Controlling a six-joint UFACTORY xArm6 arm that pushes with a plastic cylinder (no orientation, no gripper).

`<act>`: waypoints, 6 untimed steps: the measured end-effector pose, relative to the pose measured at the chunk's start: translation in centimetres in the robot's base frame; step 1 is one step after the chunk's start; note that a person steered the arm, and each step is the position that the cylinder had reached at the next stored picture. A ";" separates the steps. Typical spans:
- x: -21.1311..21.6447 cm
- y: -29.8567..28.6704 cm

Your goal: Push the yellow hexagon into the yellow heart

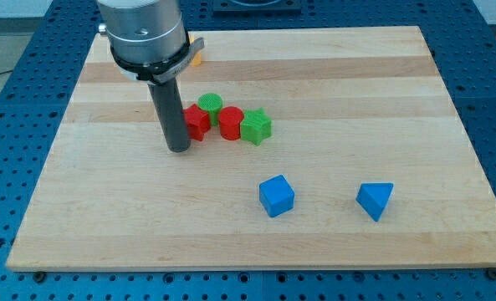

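My tip [179, 149] rests on the wooden board [331, 75], left of centre. It stands just left of a red block [197, 122] and touches or nearly touches it. Only a small yellow piece [196, 53] shows, at the view's top, sticking out from behind the arm's grey body [145, 29]. I cannot tell whether it is the hexagon or the heart. Any other yellow block is hidden by the arm or out of view.
A green cylinder [210, 104], a red cylinder [230, 123] and a green star [255, 126] cluster right of the red block. A blue cube [276, 196] and a blue triangular block [375, 201] lie toward the view's bottom right.
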State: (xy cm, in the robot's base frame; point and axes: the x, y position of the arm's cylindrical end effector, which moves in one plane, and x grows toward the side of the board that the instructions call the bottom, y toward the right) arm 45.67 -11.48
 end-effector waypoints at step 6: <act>-13.2 -13.4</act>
State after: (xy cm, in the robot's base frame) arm 32.44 -24.89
